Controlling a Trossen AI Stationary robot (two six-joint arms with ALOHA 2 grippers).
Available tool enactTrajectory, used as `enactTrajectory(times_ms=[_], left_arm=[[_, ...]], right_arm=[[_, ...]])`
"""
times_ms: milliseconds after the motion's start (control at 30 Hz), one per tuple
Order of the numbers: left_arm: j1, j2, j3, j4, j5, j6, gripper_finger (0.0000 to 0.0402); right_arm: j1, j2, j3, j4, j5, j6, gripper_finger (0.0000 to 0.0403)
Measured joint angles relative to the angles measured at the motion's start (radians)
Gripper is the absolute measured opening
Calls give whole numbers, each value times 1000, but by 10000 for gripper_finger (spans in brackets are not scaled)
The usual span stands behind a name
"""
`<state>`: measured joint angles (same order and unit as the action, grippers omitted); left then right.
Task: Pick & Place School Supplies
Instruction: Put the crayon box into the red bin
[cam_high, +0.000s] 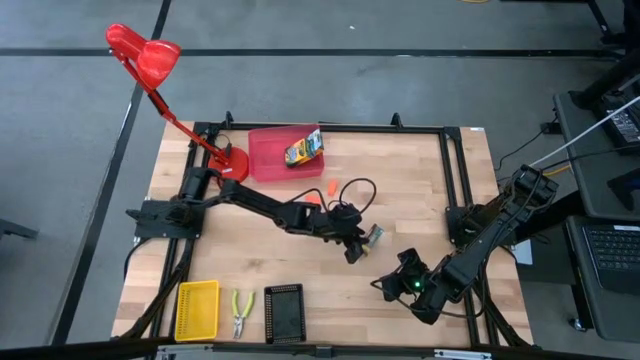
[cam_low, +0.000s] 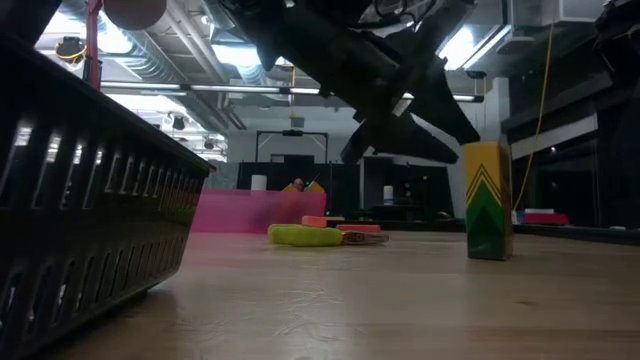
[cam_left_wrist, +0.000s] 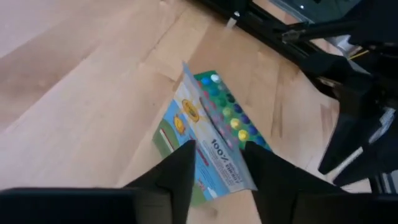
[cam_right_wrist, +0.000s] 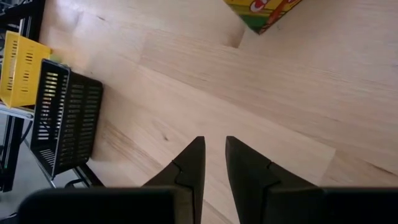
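Observation:
A green-and-yellow printed box (cam_high: 375, 235) stands upright near the table's middle, seen from the side in the low view (cam_low: 487, 200). My left gripper (cam_high: 360, 245) is at its upper end and is closing on it. My right gripper (cam_high: 385, 287) waits low over bare wood nearer the near edge, fingers all but together (cam_right_wrist: 214, 152); the box's corner (cam_right_wrist: 264, 12) shows ahead of it. A second printed box (cam_high: 305, 150) lies in the red tray (cam_high: 270, 160). Two orange pieces (cam_high: 330, 187) lie on the wood. Yellow-green-handled pliers (cam_high: 241, 312) lie by the near edge. My left gripper is closing its two fingers on the box's upper end (cam_left_wrist: 214, 152), one toward each broad face. It comes slanting down from the table's left. The box stays upright below the fingers, its lower end (cam_low: 487, 255) at the table top.
A yellow tray (cam_high: 197, 308) and a black mesh tray (cam_high: 284, 313) sit at the near edge on either side of the pliers. The red desk lamp (cam_high: 150, 60) stands at the far left corner. A black frame (cam_high: 455, 170) borders the table. Bare wood lies between the arms and the trays.

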<state>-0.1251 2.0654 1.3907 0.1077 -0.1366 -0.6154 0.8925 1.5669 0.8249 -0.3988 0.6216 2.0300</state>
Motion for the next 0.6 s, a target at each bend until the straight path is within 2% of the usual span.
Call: enactTrajectory(times_ms=[200,233,600], left_arm=[[24,2,0,14,28,-10,19],[25,2,0,20,27,-10,11],[113,-56,-2,101,22,-2,3]], right_arm=[[0,0,0,3,0,0,68],[0,0,0,3,0,0,68],[-1,0,0,9,53,4,68]])
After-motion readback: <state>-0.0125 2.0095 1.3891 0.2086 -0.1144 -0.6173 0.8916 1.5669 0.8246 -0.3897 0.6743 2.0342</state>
